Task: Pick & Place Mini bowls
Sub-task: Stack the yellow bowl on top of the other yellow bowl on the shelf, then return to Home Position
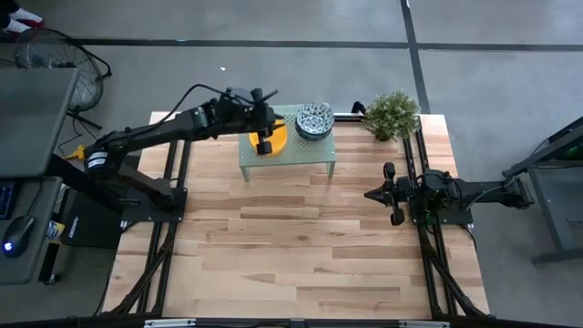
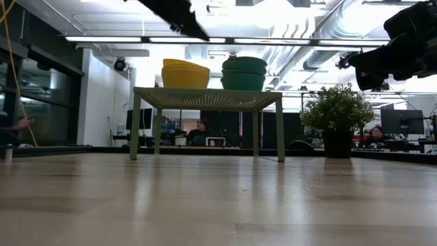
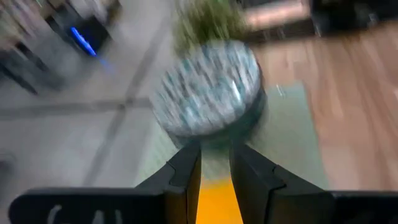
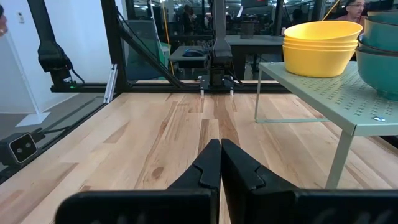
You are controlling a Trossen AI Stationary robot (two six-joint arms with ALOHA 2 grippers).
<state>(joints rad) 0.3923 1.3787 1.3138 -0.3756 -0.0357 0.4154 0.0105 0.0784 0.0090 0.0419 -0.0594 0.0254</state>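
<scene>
Over the pale wooden table [image 1: 310, 246], the left gripper [image 1: 264, 138] hangs above the green rack [image 1: 319, 164], jaws slightly apart with nothing between them. The yellow bowls [image 1: 278, 138] sit stacked directly beneath those jaws; the patterned bowls [image 1: 313, 120] are stacked just ahead of them. Farther right stands a potted plant [image 1: 393, 115]. The right gripper [image 1: 372, 194] waits beyond, jaws pressed together. Grey concrete floor [image 1: 273, 73] surrounds the table.

I see a pale planked wooden table [image 1: 301, 246] with a smooth, faintly glossy finish. At its far edge stands a pale green perforated metal rack [image 4: 348, 99], matt. On it, the stacked bright yellow bowls [image 4: 322, 46] look smooth and satiny; the blue-grey patterned bowls [image 1: 313, 120] shine like glaze.
</scene>
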